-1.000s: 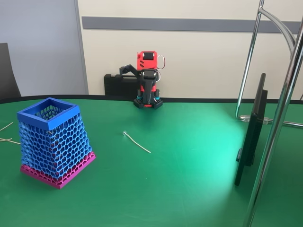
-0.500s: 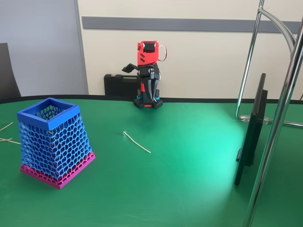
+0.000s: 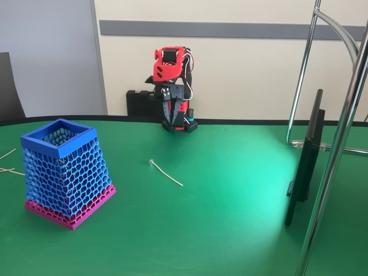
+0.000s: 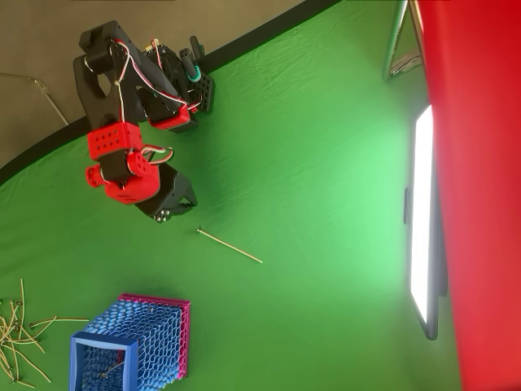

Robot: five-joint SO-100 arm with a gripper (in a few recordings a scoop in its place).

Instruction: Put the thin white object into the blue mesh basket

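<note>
Red-and-black two-finger claw (image 4: 167, 208) hanging above the cloth in the upper left of the overhead view, empty, near the strand's loop end but apart from it; jaw spread not readable, cannot tell wide or narrow. In the fixed view, claw (image 3: 167, 98) raised at top centre by the far table edge.

Green cloth-covered table (image 3: 230, 230) across both views. Blue honeycomb-mesh plastic basket (image 3: 64, 172) with solid square rim and magenta-pink base band, upright at left of the fixed view; lower left in the overhead view (image 4: 134, 346), something thin and pale lying inside, too small to name. Flat dark screen panel (image 3: 305, 167) standing on edge at right. Loose pale thin strands (image 4: 20, 342) at the lower left edge beside the basket.

Thin white strand with tiny loop end (image 3: 165, 172) flat on the cloth, centre-left, well apart from the basket; mid-frame in the overhead view (image 4: 229, 245).

Judged step: reach toward the strand, nothing grasped yet. Next needed: lower onto the strand's middle, fingers astride it, pinch right at cloth level, since very thin and easy to miss.
</note>
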